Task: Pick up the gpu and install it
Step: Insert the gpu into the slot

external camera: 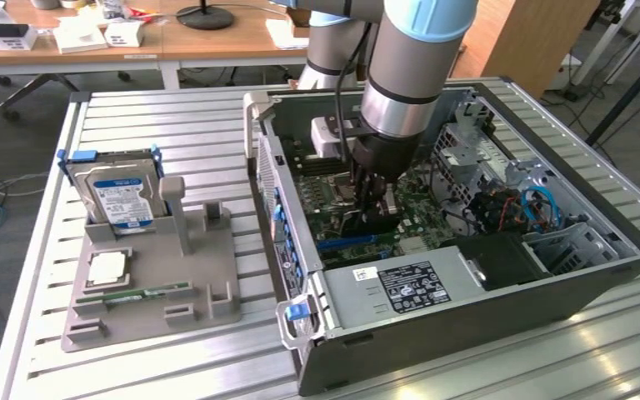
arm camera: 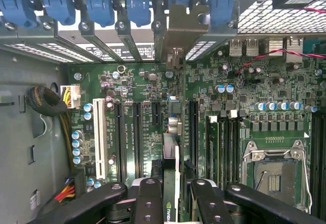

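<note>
- Inside the open computer case (external camera: 498, 333), near the middle of the motherboard (arm camera: 127, 81), the jaws are clenched on the gpu (arm camera: 171, 158). The card hangs edge-down just over the board, and I cannot tell whether its contacts have met a slot.
- If the card's lower edge sits a little off the long black slot (arm camera: 192, 132), pressing down would drive it onto the bare board or the small parts beside the slot. That could scrape or bend them.
- The metal bracket (arm camera: 179, 28) at the card's far end is close to the rear frame and the blue latches (arm camera: 137, 5). If it catches there, that end stops while the other goes down, and the card twists.
- The jaws pinch only the flat faces of a thin card, so a firm push could tilt it or let it slide in the grip, leaving it half seated.
- In the exterior view the power supply (external camera: 403, 287) lies at six o'clock of the jaws and loose blue cables (external camera: 542, 208) at three o'clock. A sideways correction by the arm (external camera: 409, 75) could brush them.
- The hard drive (external camera: 120, 192) in its grey holder (external camera: 187, 275), at nine o'clock of the case on the worktop (external camera: 164, 117), is well apart and looks out of harm's way.
</note>
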### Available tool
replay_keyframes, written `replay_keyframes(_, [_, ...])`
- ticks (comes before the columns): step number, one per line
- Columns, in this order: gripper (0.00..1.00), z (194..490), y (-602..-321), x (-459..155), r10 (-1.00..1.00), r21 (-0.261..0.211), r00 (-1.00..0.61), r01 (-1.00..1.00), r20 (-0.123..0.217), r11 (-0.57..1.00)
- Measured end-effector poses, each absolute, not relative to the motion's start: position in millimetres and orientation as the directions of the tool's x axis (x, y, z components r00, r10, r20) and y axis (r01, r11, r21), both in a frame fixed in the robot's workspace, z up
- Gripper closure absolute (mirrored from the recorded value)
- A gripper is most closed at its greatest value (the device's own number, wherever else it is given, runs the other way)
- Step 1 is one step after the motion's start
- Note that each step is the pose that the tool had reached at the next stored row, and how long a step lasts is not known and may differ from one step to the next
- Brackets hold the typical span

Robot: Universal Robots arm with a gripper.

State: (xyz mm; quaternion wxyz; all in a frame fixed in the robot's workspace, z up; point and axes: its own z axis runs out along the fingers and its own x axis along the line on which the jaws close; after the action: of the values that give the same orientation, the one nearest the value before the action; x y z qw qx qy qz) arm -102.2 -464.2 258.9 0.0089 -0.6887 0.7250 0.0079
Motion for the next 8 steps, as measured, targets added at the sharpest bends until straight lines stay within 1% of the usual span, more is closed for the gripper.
replay_keyframes(8, [0.74,259.0,-464.8,-102.1,-0.998,-0.001,-0.062,-0.998,-0.017,0.062])
